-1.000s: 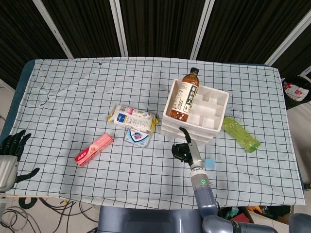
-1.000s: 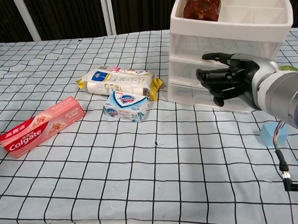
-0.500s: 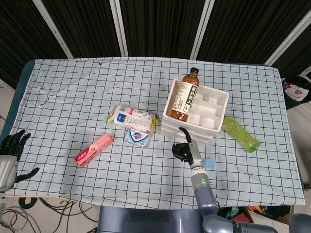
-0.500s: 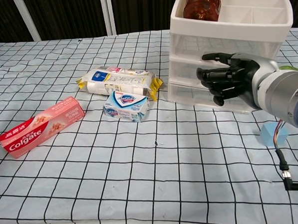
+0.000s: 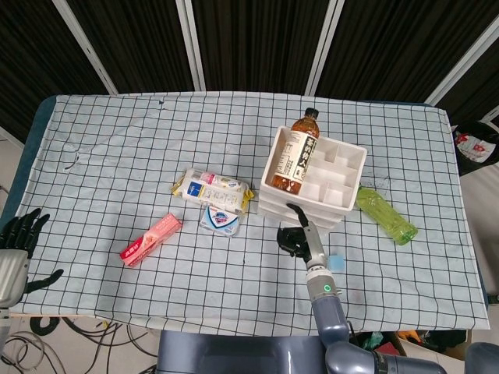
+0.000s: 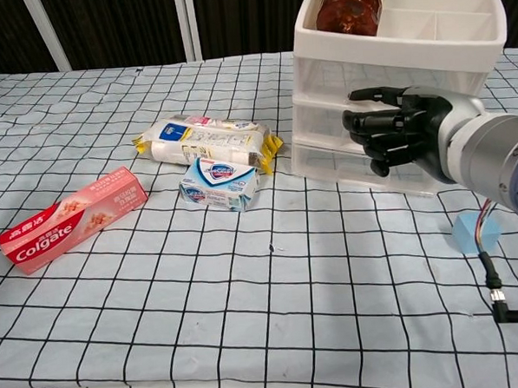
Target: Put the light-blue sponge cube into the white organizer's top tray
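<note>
Light-blue sponge cube (image 5: 337,262) sits on the checked cloth (image 5: 117,156), just beside the right arm at its 3 o'clock in the head view; chest cam catches most of it (image 6: 476,233) near the frame's right edge, partly behind the forearm & a thin cable (image 6: 489,277). Nothing's gripping it.

Right hand (image 6: 393,133) hangs in front of the white organizer (image 5: 314,179), fingers (image 6: 368,119) loosely curled toward the thumb w/ nothing in them, palm facing left in the chest cam. Whether it touches the drawer fronts, can't tell. Left hand (image 5: 17,232) is way off at the table's 8 o'clock corner, fingers spread, empty, arm cut by the frame.

In the way: a brown tea bottle (image 5: 297,154) stands tilted in the top tray's left compartment (image 6: 346,2); compartments to its right show bare white dividers. Green bottle (image 5: 386,214) lies on its side at the organizer's 4 o'clock, near the sponge but apart.

Left half: snack pack (image 5: 212,187), blue-white soap box (image 5: 220,220) touching its near edge, pink Colgate box (image 5: 151,239) further at 8 o'clock. Lots of open cloth at 10–12 o'clock & along the near edge.

Organizer's top is cropped in the chest cam; its right side is partly hidden by the right hand & arm.
</note>
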Controlling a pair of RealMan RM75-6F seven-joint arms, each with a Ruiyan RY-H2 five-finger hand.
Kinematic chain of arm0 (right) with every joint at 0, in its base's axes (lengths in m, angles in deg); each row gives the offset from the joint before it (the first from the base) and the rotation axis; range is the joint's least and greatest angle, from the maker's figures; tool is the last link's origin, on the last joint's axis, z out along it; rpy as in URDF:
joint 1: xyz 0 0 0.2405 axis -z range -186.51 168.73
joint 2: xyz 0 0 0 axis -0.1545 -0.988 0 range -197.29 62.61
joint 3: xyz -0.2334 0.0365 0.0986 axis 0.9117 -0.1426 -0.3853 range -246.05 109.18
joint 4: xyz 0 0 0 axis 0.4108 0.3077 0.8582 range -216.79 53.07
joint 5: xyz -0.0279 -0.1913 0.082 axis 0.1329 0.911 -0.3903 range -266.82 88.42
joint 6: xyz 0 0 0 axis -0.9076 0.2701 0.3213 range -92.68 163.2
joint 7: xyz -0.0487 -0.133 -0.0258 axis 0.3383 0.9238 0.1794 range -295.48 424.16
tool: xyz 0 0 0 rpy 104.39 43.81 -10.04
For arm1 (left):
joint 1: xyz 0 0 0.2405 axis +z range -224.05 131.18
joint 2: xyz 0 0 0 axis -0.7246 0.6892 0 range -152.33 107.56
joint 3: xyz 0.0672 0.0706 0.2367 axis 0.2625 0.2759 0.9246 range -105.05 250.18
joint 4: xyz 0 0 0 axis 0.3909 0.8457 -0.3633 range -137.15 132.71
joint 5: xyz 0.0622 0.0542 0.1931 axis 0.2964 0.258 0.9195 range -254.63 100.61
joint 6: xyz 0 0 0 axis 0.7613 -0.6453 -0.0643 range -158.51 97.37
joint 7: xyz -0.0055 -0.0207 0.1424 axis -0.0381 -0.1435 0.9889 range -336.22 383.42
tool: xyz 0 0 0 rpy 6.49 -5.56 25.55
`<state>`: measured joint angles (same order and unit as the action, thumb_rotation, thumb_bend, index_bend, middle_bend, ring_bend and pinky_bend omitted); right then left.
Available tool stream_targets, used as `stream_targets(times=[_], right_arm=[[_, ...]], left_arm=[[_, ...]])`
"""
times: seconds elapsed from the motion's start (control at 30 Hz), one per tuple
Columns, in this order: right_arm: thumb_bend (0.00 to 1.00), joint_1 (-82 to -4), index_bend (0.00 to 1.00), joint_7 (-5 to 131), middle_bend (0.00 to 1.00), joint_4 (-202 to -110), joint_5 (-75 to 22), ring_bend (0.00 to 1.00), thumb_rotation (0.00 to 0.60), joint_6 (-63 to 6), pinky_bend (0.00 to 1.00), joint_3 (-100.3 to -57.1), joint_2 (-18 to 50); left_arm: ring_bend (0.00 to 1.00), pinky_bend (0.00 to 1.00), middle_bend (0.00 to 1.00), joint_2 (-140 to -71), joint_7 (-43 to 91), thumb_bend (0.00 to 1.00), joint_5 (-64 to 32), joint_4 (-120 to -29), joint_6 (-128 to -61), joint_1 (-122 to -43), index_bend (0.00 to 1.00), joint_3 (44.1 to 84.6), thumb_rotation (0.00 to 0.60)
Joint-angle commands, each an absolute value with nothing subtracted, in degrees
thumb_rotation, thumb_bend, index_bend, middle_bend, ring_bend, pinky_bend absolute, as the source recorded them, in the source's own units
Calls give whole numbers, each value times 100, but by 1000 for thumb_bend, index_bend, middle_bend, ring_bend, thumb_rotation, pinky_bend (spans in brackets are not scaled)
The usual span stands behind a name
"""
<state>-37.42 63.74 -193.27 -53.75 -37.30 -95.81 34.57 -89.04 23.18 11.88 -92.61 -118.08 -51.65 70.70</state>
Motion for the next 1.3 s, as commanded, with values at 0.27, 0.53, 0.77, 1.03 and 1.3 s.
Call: stream_targets(times=[0.27, 0.53, 0.77, 1.03, 1.3], right_arm=[[503, -3761, 37, 6330, 808, -19331, -5428, 846, 600, -3719, 804, -9667, 3458], [502, -3693, 144, 6300, 808, -19412, -5391, 846, 600, -3723, 804, -9548, 3422], [503, -3651, 155, 6306, 808, -19559, -5389, 846, 600, -3672, 804, -9454, 3355], [503, -3577, 160, 6283, 808, -19753, -5266, 846, 600, -3649, 804, -9301, 3277], [503, -3499, 151, 6291, 806, -19854, -5167, 842, 600, -3632, 804, -9065, 3242]], left_arm=[[0, 0, 0, -8890, 2327, 44, 1181, -9278, -11807, -5164, 0, 7068, 600], [0, 0, 0, -8892, 2341, 44, 1166, -9287, -11790, -5165, 0, 7069, 600], [0, 0, 0, -8894, 2346, 44, 1162, -9296, -11796, -5160, 0, 7068, 600], [0, 0, 0, -8892, 2353, 44, 1169, -9296, -11799, -5156, 0, 7073, 600], [0, 0, 0, -8895, 2368, 45, 1163, -9303, -11798, -5151, 0, 7075, 600]])
